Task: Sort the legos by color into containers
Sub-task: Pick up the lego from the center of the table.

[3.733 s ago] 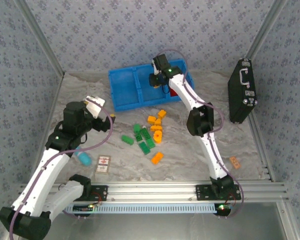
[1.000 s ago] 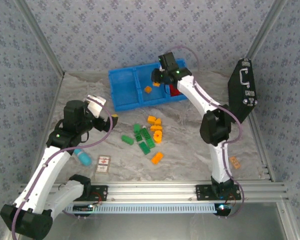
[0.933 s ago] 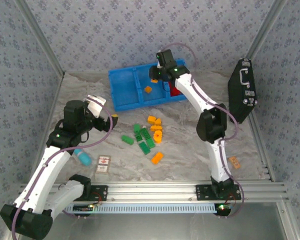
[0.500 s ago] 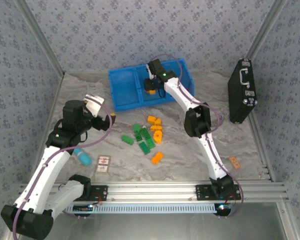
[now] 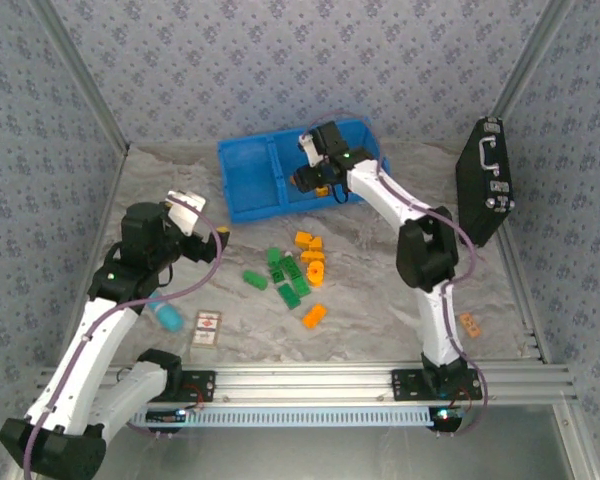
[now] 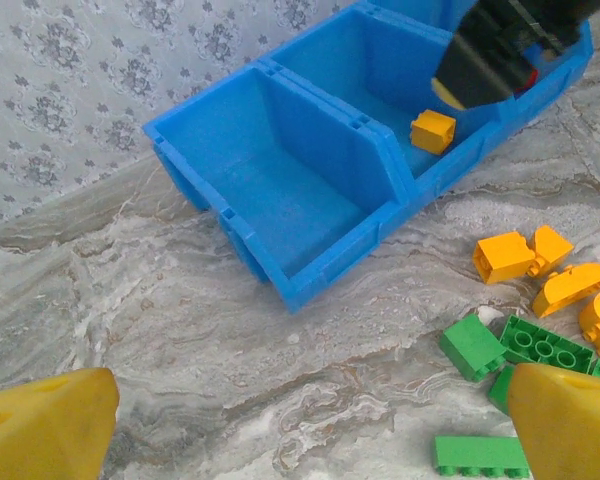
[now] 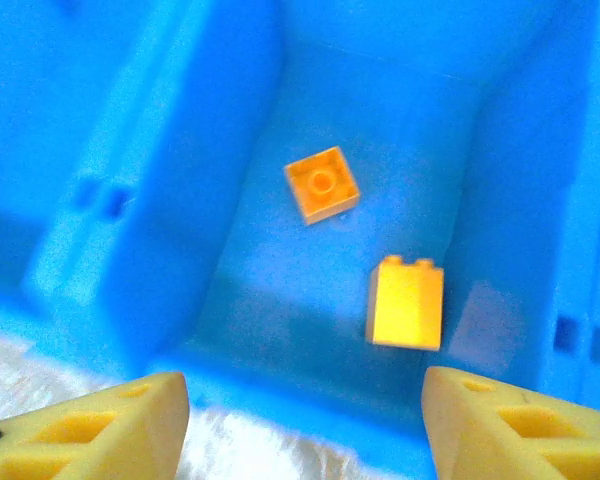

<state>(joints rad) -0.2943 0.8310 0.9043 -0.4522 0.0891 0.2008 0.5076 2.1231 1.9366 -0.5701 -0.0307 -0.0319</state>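
The blue containers (image 5: 248, 182) stand at the back of the table. My right gripper (image 5: 316, 183) hovers over the middle compartment (image 7: 280, 300), open and empty (image 7: 305, 430). Two orange legos lie on that compartment's floor, a square one (image 7: 323, 184) and a taller one (image 7: 407, 302). The left compartment (image 6: 280, 190) holds nothing. Loose green legos (image 5: 288, 272) and orange legos (image 5: 312, 252) lie in a cluster at mid-table. My left gripper (image 5: 208, 222) hangs open to the left of the cluster, above bare table (image 6: 305, 430), with green bricks (image 6: 475, 345) by its right finger.
A black case (image 5: 485, 180) leans against the right wall. A light-blue cylinder (image 5: 165, 317) and a printed card (image 5: 207, 328) lie near the left arm. A small orange card (image 5: 469, 323) sits at the right. Frame posts border the table.
My right gripper swung over the middle compartment and opened; a second orange brick now lies there beside the first. The left arm has barely moved.
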